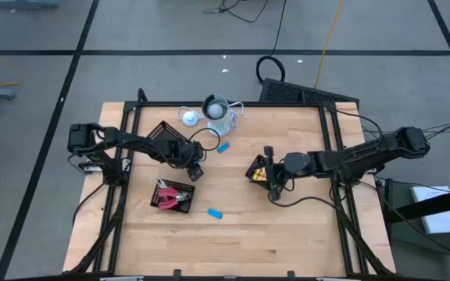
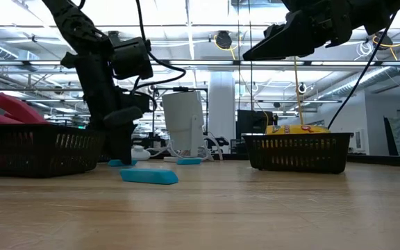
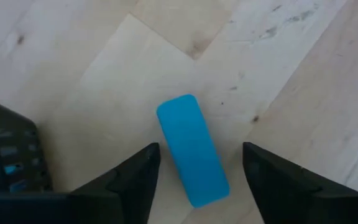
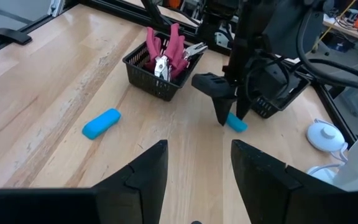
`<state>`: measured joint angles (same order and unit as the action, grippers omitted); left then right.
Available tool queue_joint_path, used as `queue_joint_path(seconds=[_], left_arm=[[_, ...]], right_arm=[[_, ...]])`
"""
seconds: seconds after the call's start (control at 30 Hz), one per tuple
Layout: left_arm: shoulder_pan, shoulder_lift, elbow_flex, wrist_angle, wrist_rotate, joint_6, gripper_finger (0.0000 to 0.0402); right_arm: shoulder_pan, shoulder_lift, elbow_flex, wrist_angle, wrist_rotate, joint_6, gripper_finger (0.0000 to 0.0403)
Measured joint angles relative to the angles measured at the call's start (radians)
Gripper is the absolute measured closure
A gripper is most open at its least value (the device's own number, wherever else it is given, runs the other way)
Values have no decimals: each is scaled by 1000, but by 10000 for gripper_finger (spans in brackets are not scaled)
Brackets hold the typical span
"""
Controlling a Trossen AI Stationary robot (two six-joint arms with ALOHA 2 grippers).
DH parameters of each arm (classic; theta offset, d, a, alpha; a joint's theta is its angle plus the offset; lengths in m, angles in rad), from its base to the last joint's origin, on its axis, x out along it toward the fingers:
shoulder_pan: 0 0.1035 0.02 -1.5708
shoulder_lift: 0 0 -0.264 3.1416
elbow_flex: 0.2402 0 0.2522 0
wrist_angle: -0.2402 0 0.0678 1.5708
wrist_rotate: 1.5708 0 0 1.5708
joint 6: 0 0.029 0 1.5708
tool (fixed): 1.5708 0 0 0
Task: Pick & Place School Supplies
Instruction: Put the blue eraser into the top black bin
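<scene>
High view: overhead, looking straight down on the whole table (image 1: 233,234). Low view: table-top height, level, facing the room. Left wrist view: close above a blue block (image 3: 192,149). Right wrist view: farther off, sharing that block (image 4: 235,123).

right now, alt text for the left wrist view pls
A light-blue rectangular block lies flat on the wooden table, between the open fingers of the left gripper. A black mesh basket sits beside them.
</scene>
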<state>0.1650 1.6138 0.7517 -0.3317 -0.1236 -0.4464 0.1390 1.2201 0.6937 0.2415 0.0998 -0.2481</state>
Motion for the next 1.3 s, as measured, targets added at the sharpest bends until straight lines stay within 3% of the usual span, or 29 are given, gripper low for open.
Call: queue_joint_path(seconds=[0.43,0.8,1.0,1.2,1.3], left_arm=[[1,1,-2,2,-28,44,337],[-33,-24,48,19,8,100,343],[-56,-99,92,-142,-142,109,343],[-48,-261,94,-308,-316,76,349],[-15,-341,75,-339,-351,69,349]], right_arm=[[0,0,0,19,2,-7,236],[-2,0,0,18,3,-7,236],[-2,0,-1,11,3,-3,236],[-2,0,-1,6,3,-3,236],[-2,0,-1,8,2,-4,236]])
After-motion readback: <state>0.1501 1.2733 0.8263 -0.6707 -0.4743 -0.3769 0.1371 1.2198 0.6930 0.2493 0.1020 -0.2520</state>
